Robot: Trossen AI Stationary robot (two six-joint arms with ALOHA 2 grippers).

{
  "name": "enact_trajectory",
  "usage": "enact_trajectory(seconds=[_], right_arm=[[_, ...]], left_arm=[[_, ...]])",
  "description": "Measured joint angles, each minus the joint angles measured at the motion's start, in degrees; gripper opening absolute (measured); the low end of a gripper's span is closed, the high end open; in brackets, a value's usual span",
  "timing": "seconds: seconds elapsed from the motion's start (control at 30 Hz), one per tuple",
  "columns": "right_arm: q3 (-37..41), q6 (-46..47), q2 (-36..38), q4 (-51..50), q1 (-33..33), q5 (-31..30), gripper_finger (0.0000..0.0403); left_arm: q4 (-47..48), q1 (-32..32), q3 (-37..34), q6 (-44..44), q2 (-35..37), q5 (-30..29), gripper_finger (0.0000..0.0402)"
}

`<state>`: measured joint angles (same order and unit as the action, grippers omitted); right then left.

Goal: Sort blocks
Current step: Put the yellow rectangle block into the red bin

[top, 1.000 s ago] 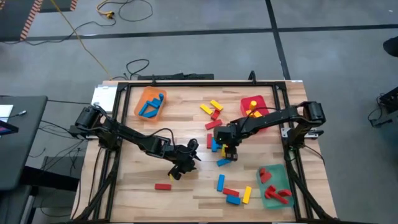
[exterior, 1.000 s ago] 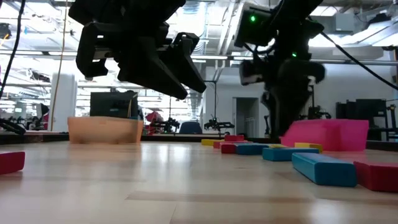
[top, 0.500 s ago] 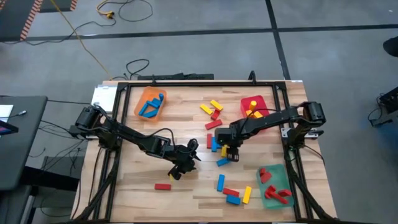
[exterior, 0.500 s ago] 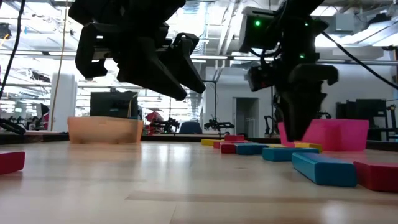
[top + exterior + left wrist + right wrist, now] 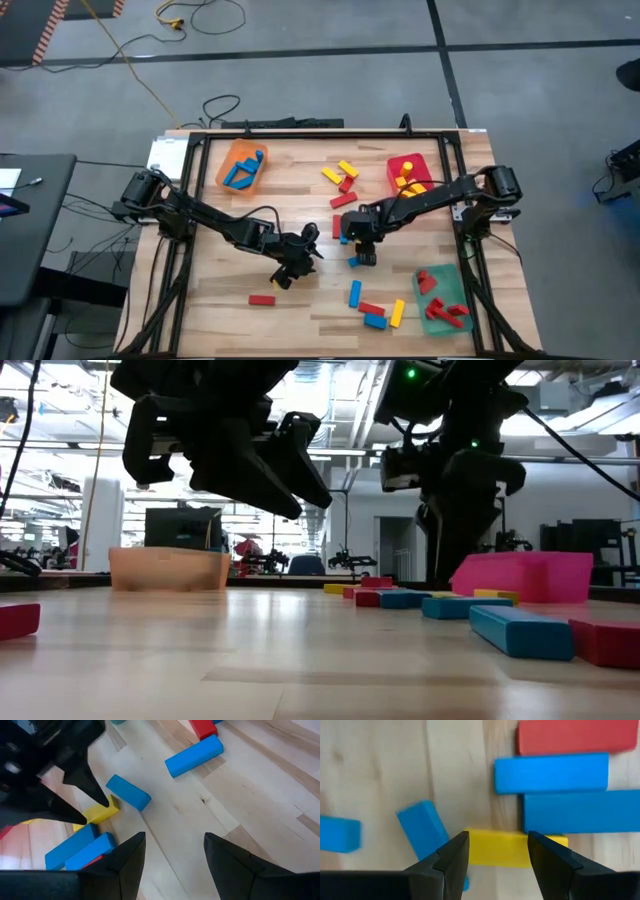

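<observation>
Red, yellow and blue blocks lie scattered flat on the wooden table (image 5: 240,225), most of them right of centre. My right gripper (image 5: 362,252) stands open and points steeply down over a yellow block (image 5: 490,842), which lies crosswise under its two fingers, beside two blue blocks (image 5: 550,772) and a red one (image 5: 575,735). A short blue block (image 5: 422,827) lies just to the side. My left gripper (image 5: 312,248) hangs open above bare wood left of that cluster, with nothing between its fingers (image 5: 127,862). My right gripper's fingers (image 5: 102,797) come down from above at the yellow block (image 5: 97,814), which lies flat on the table. I cannot tell whether they touch it.
An orange tray (image 5: 225,170) with blue blocks stands at the far left. A pink tray (image 5: 425,165) with yellow blocks is at the far right, and a green tray (image 5: 432,318) with red blocks at the near right. A lone red block (image 5: 262,299) lies near the front edge.
My right gripper has swung a little toward the table's right edge and then back toward its left, tipping slightly and staying open. The left arm has kept still.
</observation>
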<state>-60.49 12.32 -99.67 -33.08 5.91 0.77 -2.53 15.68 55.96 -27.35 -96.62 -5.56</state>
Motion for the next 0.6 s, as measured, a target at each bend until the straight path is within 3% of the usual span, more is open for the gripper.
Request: enact_trajectory(seconds=[0.6], right_arm=[[-0.2,1.22,-1.4,-10.6,1.02,-2.72,0.0217]], left_arm=[[0.4,-0.02,-0.02,0.25,0.0,0.04,0.0196]])
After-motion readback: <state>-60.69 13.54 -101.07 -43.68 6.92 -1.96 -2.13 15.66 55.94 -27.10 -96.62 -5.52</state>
